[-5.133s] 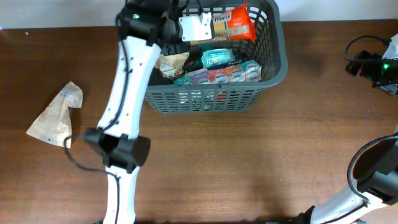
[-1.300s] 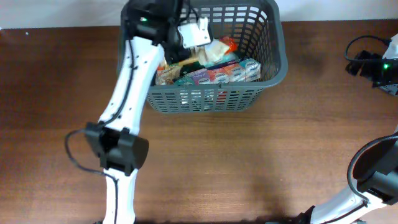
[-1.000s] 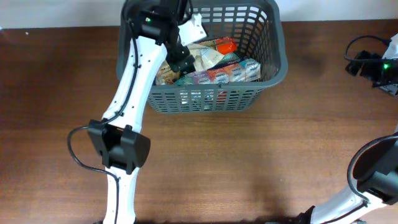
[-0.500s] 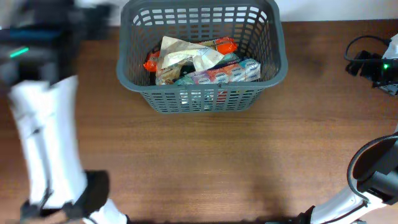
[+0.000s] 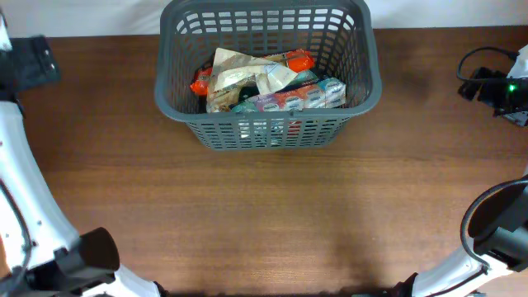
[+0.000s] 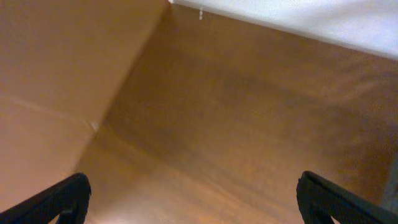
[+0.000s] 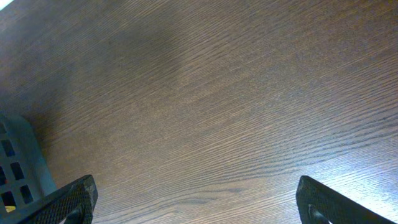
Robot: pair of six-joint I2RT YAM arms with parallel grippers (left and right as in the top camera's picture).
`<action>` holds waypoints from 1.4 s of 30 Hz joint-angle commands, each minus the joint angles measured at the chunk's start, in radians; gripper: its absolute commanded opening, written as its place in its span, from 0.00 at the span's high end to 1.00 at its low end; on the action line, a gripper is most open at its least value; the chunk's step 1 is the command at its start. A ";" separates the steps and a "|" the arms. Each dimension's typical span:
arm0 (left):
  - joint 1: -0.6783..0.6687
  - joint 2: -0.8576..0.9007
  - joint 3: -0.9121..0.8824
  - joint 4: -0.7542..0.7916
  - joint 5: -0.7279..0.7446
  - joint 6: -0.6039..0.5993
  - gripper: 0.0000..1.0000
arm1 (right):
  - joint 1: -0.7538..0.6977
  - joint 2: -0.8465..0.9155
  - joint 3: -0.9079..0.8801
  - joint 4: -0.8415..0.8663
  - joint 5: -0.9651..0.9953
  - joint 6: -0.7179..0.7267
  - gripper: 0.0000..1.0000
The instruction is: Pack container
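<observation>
The container [image 5: 363,87], a large dark grey slotted basket, stands at the back middle of the table. Inside lie a tan packet [image 5: 239,70], an orange-red packet [image 5: 295,59] and teal and pink packs [image 5: 289,97]. My left arm [image 5: 29,62] is at the far left edge, well away from the basket. In the left wrist view my left gripper [image 6: 199,205] is open over bare wood near the table's corner, with nothing between its fingers. My right gripper [image 7: 199,202] is open and empty too, over bare wood, with a corner of the container [image 7: 15,155] at its lower left.
A black unit with a green light and cables [image 5: 495,87] sits at the right edge. The right arm's base and a cable loop [image 5: 495,235] are at the bottom right. A white wall [image 6: 311,18] runs behind the table.
My left arm has pulled out of the basket and swung to the far left edge. The tan packet that lay on the table earlier now lies in the basket. The right arm has not moved.
</observation>
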 commanded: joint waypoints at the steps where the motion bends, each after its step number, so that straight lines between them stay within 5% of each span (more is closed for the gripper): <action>1: 0.021 0.011 -0.123 0.032 0.019 -0.061 0.01 | 0.003 -0.017 -0.003 0.003 -0.009 0.002 0.01; 19: 0.021 0.011 -0.254 0.053 0.021 -0.061 0.01 | 0.170 -0.357 -0.003 0.003 -0.008 0.002 0.01; 34: 0.021 0.011 -0.254 0.053 0.021 -0.061 0.01 | 0.334 -0.871 -0.089 0.012 0.040 -0.052 0.01; 42: 0.021 0.011 -0.254 0.053 0.021 -0.061 0.01 | 0.423 -1.319 -0.658 0.620 0.266 -0.232 0.01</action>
